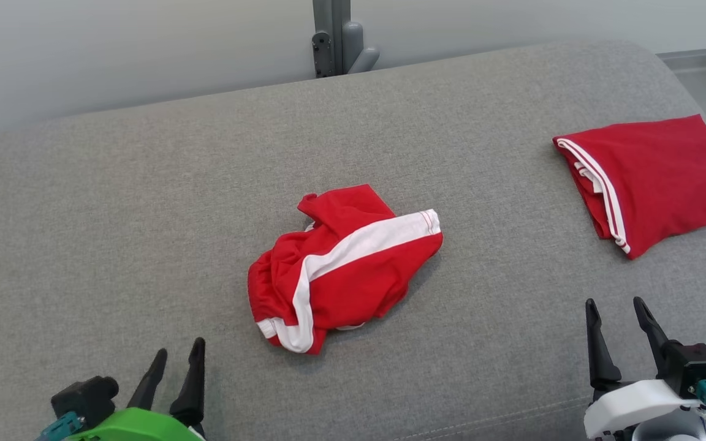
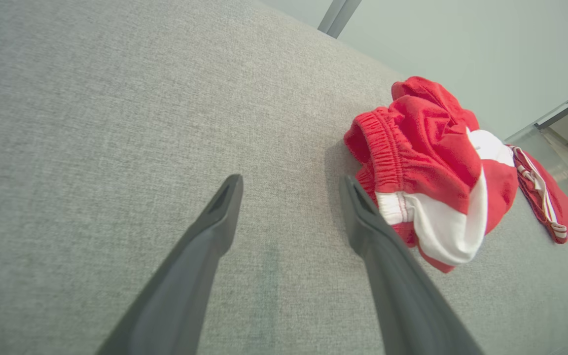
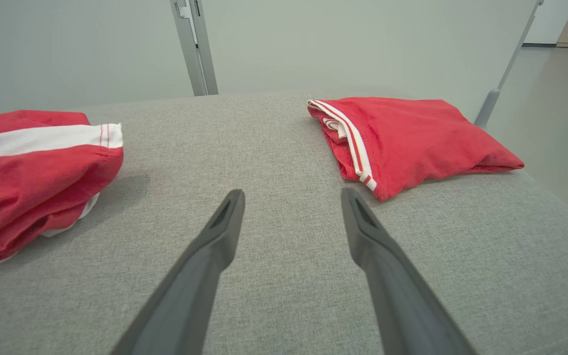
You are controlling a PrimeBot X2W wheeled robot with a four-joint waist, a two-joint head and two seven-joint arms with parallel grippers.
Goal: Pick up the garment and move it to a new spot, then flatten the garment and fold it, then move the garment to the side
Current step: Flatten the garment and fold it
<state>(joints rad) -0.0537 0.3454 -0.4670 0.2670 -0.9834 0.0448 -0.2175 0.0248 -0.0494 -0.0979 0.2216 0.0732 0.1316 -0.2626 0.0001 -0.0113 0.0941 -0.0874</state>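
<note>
Near the middle of the grey upholstered surface (image 1: 144, 214) lies the crumpled garment (image 1: 344, 269), red shorts with a broad white stripe, bunched and not yet flattened. Its long axis, going by the stripe, runs on a slant from the near left, where the waistband end sits, to the far right, where a hemmed leg opening points.

The left gripper (image 1: 179, 346) hovers at the near left with its two dark fingers apart and nothing between them. The garment is ahead of it and to its right, the waistband end just beside it (in the left wrist view the elastic sits close by the right-hand finger). The right gripper (image 1: 614, 302) is at the near right, fingers likewise spread and empty, with the garment ahead and to its left, well apart. So the left arm looks nearer, and the waistband corner seems the handiest place to take hold.

For room, bare fabric stretches wide to the left and behind the shorts up to the rear edge, where a grey post (image 1: 331, 37) stands. A second folded garment (image 1: 659, 177) already occupies the far right, close to that side's edge, so spreading would likely go best in the middle or leftward.
</note>
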